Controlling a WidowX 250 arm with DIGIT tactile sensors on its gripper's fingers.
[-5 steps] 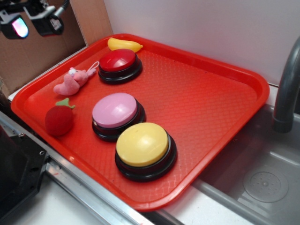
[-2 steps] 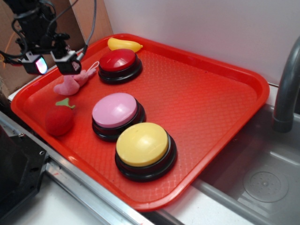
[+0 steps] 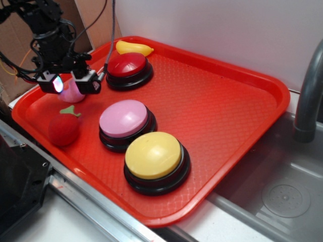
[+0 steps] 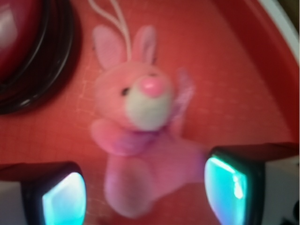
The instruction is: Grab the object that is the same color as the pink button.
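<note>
- The gripper (image 3: 70, 83) hangs over the 9 o'clock edge of the red tray (image 3: 237, 116), its jaws spread wide with one finger on each side of the pink plush bunny (image 4: 138, 136); it grips nothing
- In the wrist view the bunny lies flat on the tray between the two fingertips (image 4: 61, 199), ears and white string loop (image 4: 115, 16) pointing to 12 o'clock; contact with the pads cannot be told through the blur
- The pink button (image 3: 124, 121) sits near the tray's middle, at about 4 o'clock from the bunny
- The red button (image 3: 128, 68) is just beside the bunny at 2 o'clock, the plush strawberry (image 3: 64, 128) at 6 o'clock
- The yellow button (image 3: 154, 159) is nearest the front edge
</note>
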